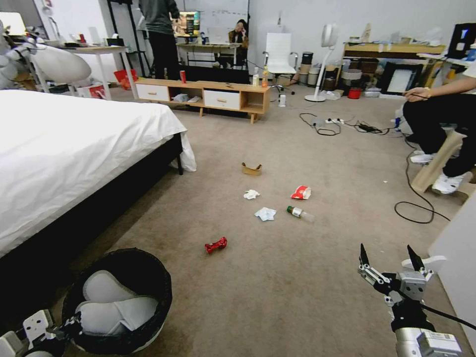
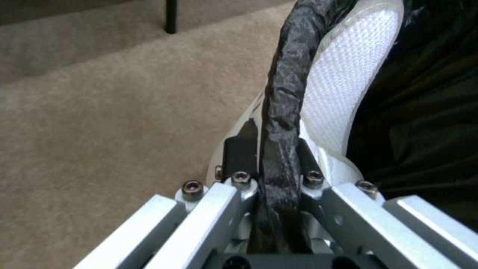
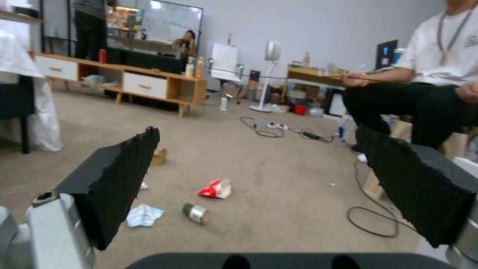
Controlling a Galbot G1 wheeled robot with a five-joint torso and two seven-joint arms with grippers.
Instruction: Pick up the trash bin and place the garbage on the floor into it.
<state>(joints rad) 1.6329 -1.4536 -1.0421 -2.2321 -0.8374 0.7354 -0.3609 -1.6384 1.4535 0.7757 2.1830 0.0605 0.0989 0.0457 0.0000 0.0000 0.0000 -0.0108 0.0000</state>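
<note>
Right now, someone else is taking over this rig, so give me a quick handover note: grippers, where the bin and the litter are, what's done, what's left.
Left gripper: shut on the trash bin, pinching its black-bagged rim, low at the robot's left by the bed.
Right gripper: open, holding nothing, above the floor at the right.
Garbage on the carpet ahead: crushed red can nearest, then tissues, plastic bottle, another tissue, crushed cup, cardboard tray farthest.
Done: bin is gripped.
Left: every listed piece still needs collecting into the bin.
</note>
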